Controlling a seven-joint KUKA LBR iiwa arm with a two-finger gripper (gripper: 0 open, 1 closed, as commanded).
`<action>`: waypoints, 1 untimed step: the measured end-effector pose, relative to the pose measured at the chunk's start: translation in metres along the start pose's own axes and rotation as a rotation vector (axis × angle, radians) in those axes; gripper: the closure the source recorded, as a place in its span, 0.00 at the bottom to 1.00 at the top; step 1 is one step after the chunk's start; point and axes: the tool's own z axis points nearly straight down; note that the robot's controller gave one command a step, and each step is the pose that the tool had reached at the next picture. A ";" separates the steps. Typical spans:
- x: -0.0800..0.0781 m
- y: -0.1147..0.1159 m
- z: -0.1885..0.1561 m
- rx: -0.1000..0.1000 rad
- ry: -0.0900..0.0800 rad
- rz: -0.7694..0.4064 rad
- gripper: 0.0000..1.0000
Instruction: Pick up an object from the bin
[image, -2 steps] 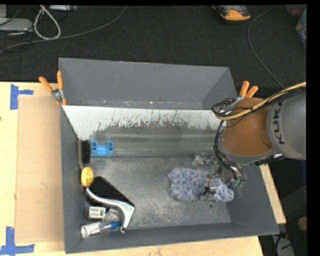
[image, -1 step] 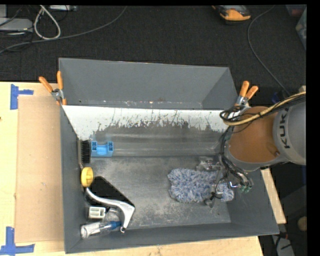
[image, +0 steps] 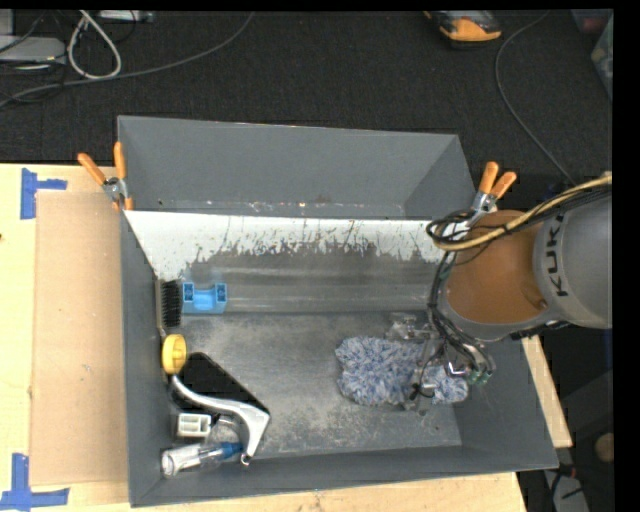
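Arm with its orange-brown wrist cover is seen highest, entering from the right over the bin. Gripper is lowered onto the right part of a blue-and-white fluffy cloth, which is bunched on the bin floor, right of centre and toward the near wall. Gripper is in contact with the cloth, partly sunk into the pile. Whether it is apart, together or clamped on the cloth cannot be told: the tip is masked by wrist hardware and fabric. The remaining items are grouped well apart from it, along the left wall. A black brush with a blue block just beside it is placed at the far-left of the floor. A yellow cap is found below that. A black pad with a white handle is laid in the near-left corner, with a small clear piece and a clear tube with a blue end tucked next to it. The middle of the floor is marked by scuffs only.
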 end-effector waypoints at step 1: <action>0.002 -0.011 0.000 0.001 -0.007 -0.008 0.00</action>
